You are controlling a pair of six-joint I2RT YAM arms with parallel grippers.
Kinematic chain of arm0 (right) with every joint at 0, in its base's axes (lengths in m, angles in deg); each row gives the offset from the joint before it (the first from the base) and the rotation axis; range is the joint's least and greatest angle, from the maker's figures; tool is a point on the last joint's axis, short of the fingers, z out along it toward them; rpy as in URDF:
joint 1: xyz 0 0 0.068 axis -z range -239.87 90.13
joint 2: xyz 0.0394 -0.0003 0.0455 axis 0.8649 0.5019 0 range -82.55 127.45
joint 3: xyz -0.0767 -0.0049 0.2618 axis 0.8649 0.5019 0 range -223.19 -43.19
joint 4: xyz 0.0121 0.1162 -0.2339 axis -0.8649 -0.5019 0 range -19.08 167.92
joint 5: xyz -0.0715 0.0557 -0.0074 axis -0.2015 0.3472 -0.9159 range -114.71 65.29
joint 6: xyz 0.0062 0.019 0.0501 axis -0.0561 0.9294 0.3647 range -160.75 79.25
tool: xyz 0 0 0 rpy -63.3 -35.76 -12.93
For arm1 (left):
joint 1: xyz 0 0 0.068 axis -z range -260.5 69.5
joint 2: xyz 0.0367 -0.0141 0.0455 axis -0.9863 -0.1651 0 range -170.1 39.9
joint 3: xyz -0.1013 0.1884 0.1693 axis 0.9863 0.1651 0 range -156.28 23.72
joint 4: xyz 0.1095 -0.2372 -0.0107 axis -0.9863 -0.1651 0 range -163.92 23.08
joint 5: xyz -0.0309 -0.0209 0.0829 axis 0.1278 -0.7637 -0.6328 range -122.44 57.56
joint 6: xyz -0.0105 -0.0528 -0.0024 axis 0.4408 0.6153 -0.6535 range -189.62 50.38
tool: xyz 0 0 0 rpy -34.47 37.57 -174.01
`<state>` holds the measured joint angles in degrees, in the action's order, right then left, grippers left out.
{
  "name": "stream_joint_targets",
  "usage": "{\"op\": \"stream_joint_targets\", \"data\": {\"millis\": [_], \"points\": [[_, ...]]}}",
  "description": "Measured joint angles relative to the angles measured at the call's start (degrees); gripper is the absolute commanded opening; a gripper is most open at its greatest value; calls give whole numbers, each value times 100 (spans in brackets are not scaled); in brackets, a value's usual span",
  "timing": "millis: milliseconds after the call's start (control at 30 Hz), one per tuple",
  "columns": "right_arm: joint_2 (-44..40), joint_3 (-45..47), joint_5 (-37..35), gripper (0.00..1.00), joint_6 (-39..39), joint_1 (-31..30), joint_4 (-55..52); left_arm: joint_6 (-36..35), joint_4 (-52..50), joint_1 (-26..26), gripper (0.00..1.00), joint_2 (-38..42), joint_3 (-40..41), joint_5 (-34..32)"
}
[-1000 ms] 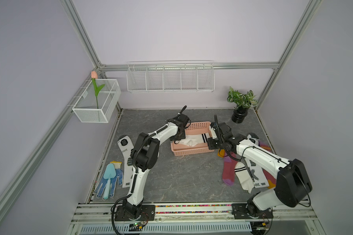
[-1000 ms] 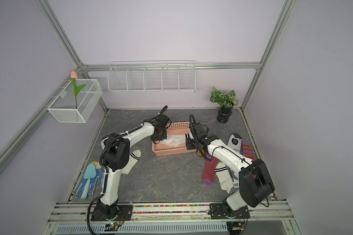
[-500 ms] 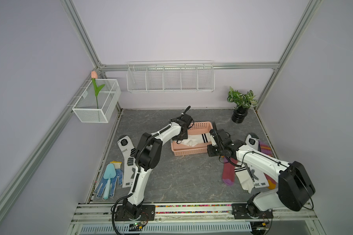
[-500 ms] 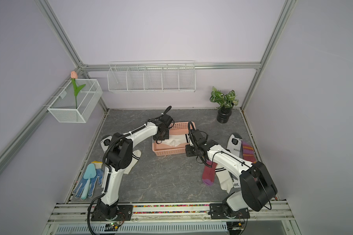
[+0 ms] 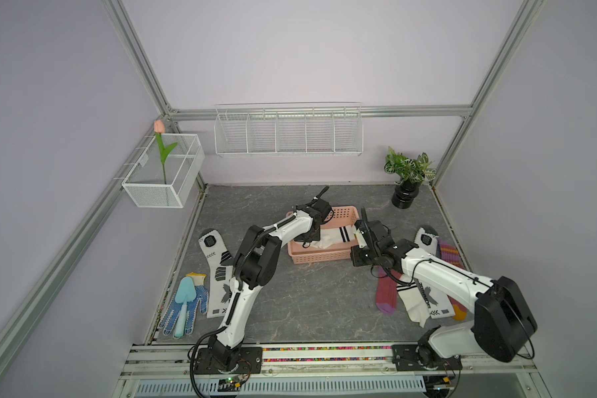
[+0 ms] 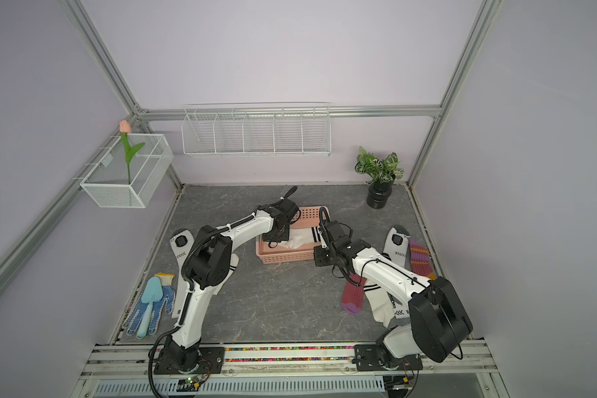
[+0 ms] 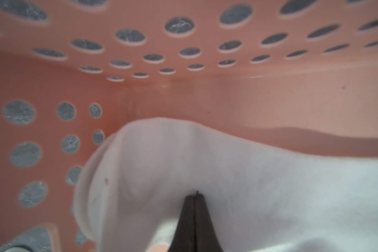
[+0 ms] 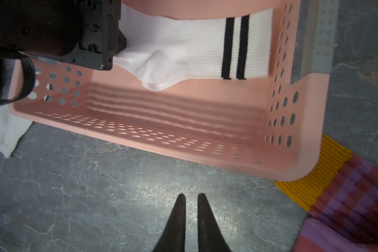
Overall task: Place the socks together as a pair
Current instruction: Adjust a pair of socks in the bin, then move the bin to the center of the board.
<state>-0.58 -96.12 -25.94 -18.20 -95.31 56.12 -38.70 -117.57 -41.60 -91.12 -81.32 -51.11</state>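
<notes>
A white sock with two black cuff stripes (image 5: 340, 236) (image 8: 183, 50) lies in the pink basket (image 5: 319, 258). My left gripper (image 5: 307, 241) (image 7: 194, 196) reaches down into the basket's left end. It is shut, and the sock's white fabric (image 7: 227, 174) puckers around its tips. My right gripper (image 5: 359, 256) (image 8: 191, 196) hovers over bare floor just outside the basket's front right corner, with a narrow gap and nothing between its fingers. Maroon striped socks (image 5: 386, 293) (image 8: 347, 196), a white striped sock (image 5: 414, 306) and a sports sock (image 5: 426, 237) lie under and behind the right arm. Another sports sock (image 5: 218, 262) lies at the left.
A blue dotted glove with a light blue trowel (image 5: 185, 306) lies at the front left. A potted plant (image 5: 407, 193) stands at the back right. Another white sock (image 6: 233, 262) lies under the left arm. Wire baskets hang on the walls.
The left gripper has moved slightly down in the basket. The right gripper has drawn back from the basket's right end toward the front.
</notes>
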Motion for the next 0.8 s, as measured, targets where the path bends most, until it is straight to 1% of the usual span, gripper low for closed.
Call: {"op": "stream_joint_targets", "data": {"millis": [100,200,267,333,500,567,633,700,800], "points": [[0,76,46,16,4,-107,59,-4,-133,-11,0,9,-79,-20],[20,120,94,15,44,-195,131,-22,-380,-46,0,26,-354,0],[83,120,114,15,81,-264,254,-39,-511,-72,4,101,-634,46],[201,120,131,15,118,-361,389,-68,-535,-90,7,297,-831,90],[636,101,133,13,212,-619,739,-76,-555,-103,7,1222,-1019,136],[863,13,129,12,256,-695,828,-50,-459,-122,7,1648,-844,138],[1095,-131,122,11,299,-750,909,24,-317,-160,8,2120,-420,173],[1333,-323,87,11,326,-791,1010,127,-138,-238,8,2590,203,225],[1598,-601,4,11,365,-817,1121,271,81,-376,11,3040,1073,269]]}}
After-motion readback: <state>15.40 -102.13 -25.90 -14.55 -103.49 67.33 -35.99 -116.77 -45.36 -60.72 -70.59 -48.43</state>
